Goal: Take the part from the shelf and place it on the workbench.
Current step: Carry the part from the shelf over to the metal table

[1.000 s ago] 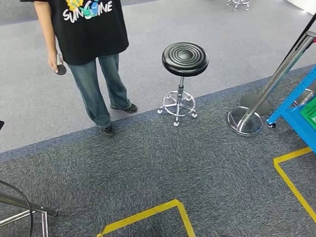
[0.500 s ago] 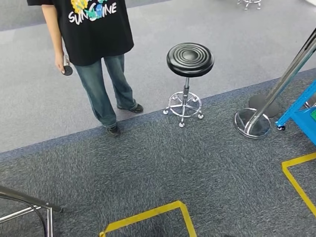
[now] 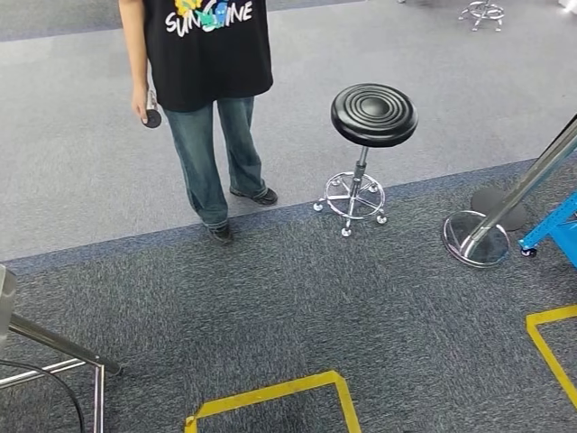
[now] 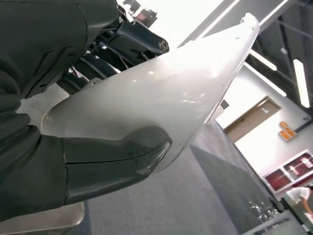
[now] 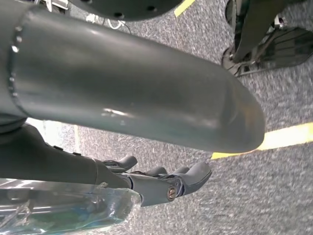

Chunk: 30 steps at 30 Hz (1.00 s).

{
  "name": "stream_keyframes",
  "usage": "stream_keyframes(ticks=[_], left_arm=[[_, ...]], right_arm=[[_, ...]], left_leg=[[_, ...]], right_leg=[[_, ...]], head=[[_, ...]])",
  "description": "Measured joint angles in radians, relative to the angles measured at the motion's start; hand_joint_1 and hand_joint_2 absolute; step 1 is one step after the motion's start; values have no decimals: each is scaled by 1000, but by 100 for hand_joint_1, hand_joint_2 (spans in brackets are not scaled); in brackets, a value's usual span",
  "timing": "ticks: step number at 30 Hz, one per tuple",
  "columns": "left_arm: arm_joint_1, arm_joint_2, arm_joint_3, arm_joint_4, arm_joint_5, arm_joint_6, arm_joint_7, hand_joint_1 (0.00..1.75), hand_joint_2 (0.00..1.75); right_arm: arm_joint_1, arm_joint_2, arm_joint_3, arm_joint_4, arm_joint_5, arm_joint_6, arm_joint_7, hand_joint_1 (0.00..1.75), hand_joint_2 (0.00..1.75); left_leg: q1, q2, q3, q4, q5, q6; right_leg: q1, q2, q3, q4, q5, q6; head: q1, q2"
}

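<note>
Up close in the left wrist view, thick grey thumb (image 4: 114,164) pressed against a glossy white curved plastic part (image 4: 147,112), dark fingers (image 4: 110,49) wrapped over its far side; left hand (image 4: 55,127) gripping it, raised towards the ceiling lights. Right hand (image 5: 147,147) hanging over dark grey carpet (image 5: 288,88), fingers (image 5: 166,183) loosely extended beside a clear plastic-wrapped object (image 5: 62,210); cannot tell if held. Farther out, black round stool (image 3: 373,115), person in black T-shirt (image 3: 207,54), yellow floor tape (image 3: 272,395).
</note>
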Motion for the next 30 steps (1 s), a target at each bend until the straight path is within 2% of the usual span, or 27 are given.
stream_keyframes(ticks=[2,3,4,5,7,8,9,11,13,15,17,18,19,20,22,23,24,27,28,29,30], left_arm=[[0,-2,0,0,-7,9,-2,175,175],[1,-3,1,0,-9,17,-6,175,175],[2,-6,2,-1,-9,26,-11,175,175],[3,-9,3,-4,-3,32,-17,175,175],[7,-19,7,-16,25,31,-26,175,175],[9,-25,9,-22,44,23,-29,175,175],[11,-30,12,-28,60,14,-29,175,175],[16,-40,18,-37,78,1,-31,175,175],[22,-47,23,-45,84,-2,-32,175,175],[24,-53,26,-50,85,-2,-32,175,175],[27,-58,28,-51,94,-9,-31,175,175],[29,-62,29,-51,114,-29,-26,175,175],[31,-66,32,-51,152,-65,-16,175,175],[32,-71,37,-51,202,-113,-5,175,175],[31,-79,51,-47,322,-224,18,175,175],[30,-82,57,-44,374,-271,27,175,175],[29,-85,64,-39,424,-316,36,175,175],[29,-88,89,-17,530,-414,65,175,175],[28,-88,96,-9,554,-435,73,175,175],[27,-88,102,-1,571,-451,79,175,175],[26,-89,107,6,579,-461,82,175,175]], right_arm=[[1,0,0,0,2,1,0,0,0],[2,0,0,0,3,1,0,0,0],[3,0,0,0,5,1,0,0,0],[3,0,0,0,7,1,0,0,0],[1,0,0,0,11,1,0,0,0],[1,0,0,0,13,1,0,0,0],[0,0,0,0,14,1,0,0,0],[1,0,0,0,15,1,0,0,0],[0,0,0,0,16,1,-1,0,0],[0,0,0,0,16,1,-1,0,0],[1,0,0,0,16,1,-2,0,0],[1,0,0,0,16,1,-2,0,0],[1,0,0,0,16,1,-2,0,0],[1,0,0,0,17,1,-3,0,0],[0,0,0,0,18,2,-5,0,0],[0,0,0,0,19,2,-7,0,0],[0,0,0,0,20,2,-7,0,0],[0,0,0,0,23,2,-8,0,0],[0,0,0,0,24,3,-8,0,0],[0,0,0,0,25,3,-8,0,0],[0,0,0,0,26,3,-8,0,0]], left_leg=[[-1,-6,-1,0,0,3],[-1,-9,-2,0,0,3],[-1,-13,-1,0,0,3],[-1,-17,0,0,-1,2],[-3,-26,2,2,-3,-2],[-4,-29,1,4,-3,-6],[-4,-32,-2,5,-2,-11],[-3,-39,-5,5,2,-21],[0,-38,-11,21,-13,-30],[2,-26,-50,108,-65,-38],[3,-17,-115,242,-123,-44],[3,-16,-136,285,-133,-45],[3,-15,-140,291,-123,-45],[4,-13,-123,256,-96,-43],[2,1,-52,120,-30,-39],[0,8,-22,60,-12,-35],[-3,14,-5,25,-6,-31],[-7,11,-1,6,-7,-16],[-6,9,0,4,-6,-10],[-5,7,1,1,-4,-3],[-3,5,2,0,-3,2]], right_leg=[[-1,6,-66,137,-56,3],[-1,7,-85,171,-60,4],[-1,7,-83,163,-44,3],[-2,8,-61,115,-11,2],[-5,23,12,-34,58,-2],[-6,31,41,-90,76,-4],[-7,37,57,-120,82,-6],[-5,36,62,-128,80,-12],[-6,29,66,-134,85,-24],[-8,20,69,-139,87,-36],[-7,11,68,-139,86,-39],[-6,7,68,-139,86,-40],[-5,3,69,-139,86,-40],[-5,0,70,-139,85,-39],[-2,-6,73,-138,82,-34],[0,-8,73,-136,80,-31],[3,-10,71,-135,79,-27],[2,-16,66,-132,76,-12],[1,-13,60,-122,66,-7],[0,-8,46,-93,48,-2],[-1,-2,21,-42,20,1]], head=[[1,0],[2,0],[2,0],[2,0],[3,0],[2,0],[2,0],[1,0],[0,0],[-3,0],[-5,0],[-4,0],[-5,0],[-4,0],[-5,0],[-4,0],[-3,0],[-1,0],[-1,0],[1,0],[2,0]])
